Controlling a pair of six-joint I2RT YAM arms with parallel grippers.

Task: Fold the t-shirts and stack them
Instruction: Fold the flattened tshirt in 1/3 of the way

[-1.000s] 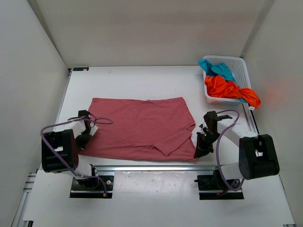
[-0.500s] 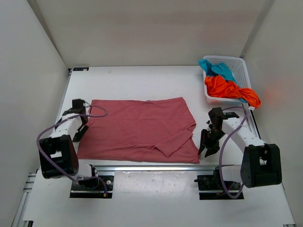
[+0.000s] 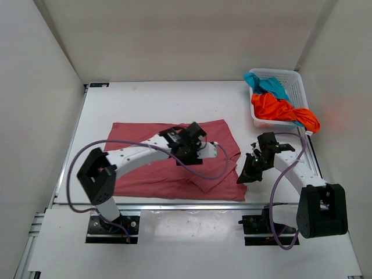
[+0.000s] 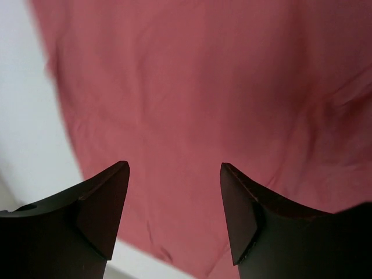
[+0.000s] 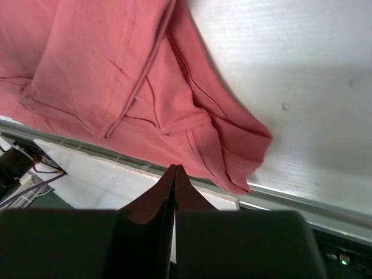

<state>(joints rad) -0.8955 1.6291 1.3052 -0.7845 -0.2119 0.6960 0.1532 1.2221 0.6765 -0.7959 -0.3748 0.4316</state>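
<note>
Both arms have just shifted: left gripper (image 3: pixel 193 135) swings off the left edge to hover mid pink shirt (image 3: pixel 136 177), jaws wide, empty. Right gripper (image 3: pixel 244 176) snaps shut beside the near-right corner, apparently on nothing. Shirt lies on the table, partly folded; orange (image 3: pixel 273 107) and teal (image 3: pixel 264 83) wait in the basket (image 3: pixel 293 78). Likely repositioning for the next fold

Pink shirt (image 3: pixel 145 183): plain dusty rose. Orange shirt (image 3: pixel 273 107): bright, plain. Teal-blue shirt (image 3: pixel 264 84): plain. Basket (image 3: pixel 293 81): white lattice. Worktop (image 3: pixel 168 102): white. Left hand (image 4: pixel 174 165), right hand (image 5: pixel 175 168): black. Arms (image 3: pixel 136 154): white, black joints. Cables (image 3: pixel 68 183): pale purple.
</note>
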